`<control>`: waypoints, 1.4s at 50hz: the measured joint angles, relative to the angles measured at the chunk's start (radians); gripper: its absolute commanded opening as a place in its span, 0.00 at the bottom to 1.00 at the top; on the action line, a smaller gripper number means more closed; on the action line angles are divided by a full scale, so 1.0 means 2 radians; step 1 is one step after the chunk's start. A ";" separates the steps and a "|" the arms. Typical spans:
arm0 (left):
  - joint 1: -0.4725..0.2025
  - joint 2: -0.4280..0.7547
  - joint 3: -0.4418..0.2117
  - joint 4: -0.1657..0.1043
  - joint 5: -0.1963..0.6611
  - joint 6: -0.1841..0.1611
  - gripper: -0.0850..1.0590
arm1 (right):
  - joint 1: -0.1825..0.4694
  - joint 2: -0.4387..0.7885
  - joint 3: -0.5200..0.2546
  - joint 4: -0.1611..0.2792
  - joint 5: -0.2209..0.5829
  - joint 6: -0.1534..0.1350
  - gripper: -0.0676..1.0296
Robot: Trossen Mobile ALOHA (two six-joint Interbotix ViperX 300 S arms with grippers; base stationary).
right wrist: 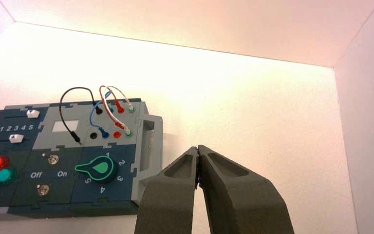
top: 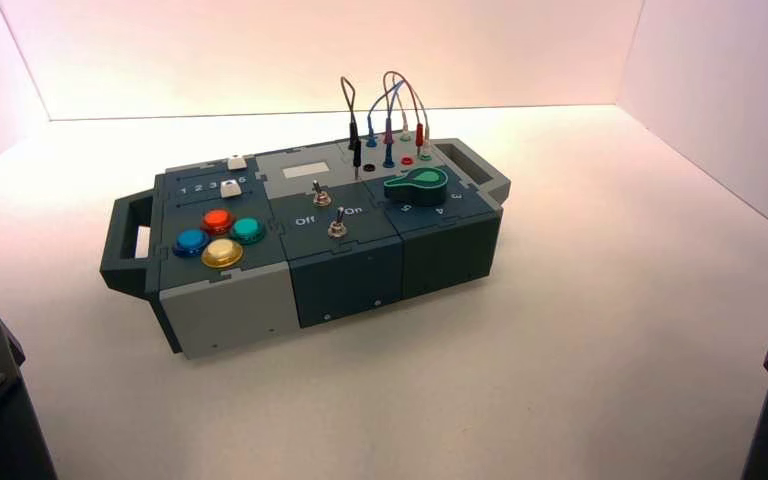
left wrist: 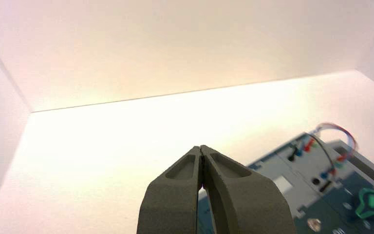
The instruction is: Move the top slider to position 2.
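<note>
Both grippers hang clear of the box, touching nothing. Left gripper point(left wrist: 201, 152): fingers pressed together, tips meeting, nothing between them; it sits off the box's left-hand near side, arm parked at the lower left corner of the high view. Right gripper point(right wrist: 197, 150): fingers likewise closed tip to tip and empty, off the box's right end near the grey handle point(right wrist: 150, 131); arm parked at lower right. Box point(top: 250, 300) stands turned on the white table point(top: 580, 330), handles at either end. Top slider point(top: 237, 162): small white knob on the far track of the left panel, sitting toward the right end of that track, just above the 5 end of the printed numeral row. Position 2 point(right wrist: 9, 128) lies near the left of that row, well apart from the knob. Second white slider knob point(top: 230, 176) sits on the nearer track below the numerals. Nearer still, four round buttons: red point(top: 217, 220), teal point(top: 247, 230), blue point(top: 191, 241), yellow point(top: 222, 253). Centre: two toggle switches point(top: 336, 222). Right: green knob point(top: 416, 184), with plugged wires point(top: 390, 100) behind it.
</note>
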 measured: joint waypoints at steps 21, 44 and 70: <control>-0.044 0.011 0.000 0.000 0.006 0.002 0.05 | 0.001 0.011 0.000 0.002 0.002 0.000 0.04; -0.045 0.013 0.001 0.001 0.008 0.002 0.05 | 0.000 0.011 0.000 0.002 0.006 0.001 0.04; -0.045 0.013 0.000 0.001 0.012 0.003 0.05 | 0.000 0.011 0.000 0.002 0.008 0.000 0.04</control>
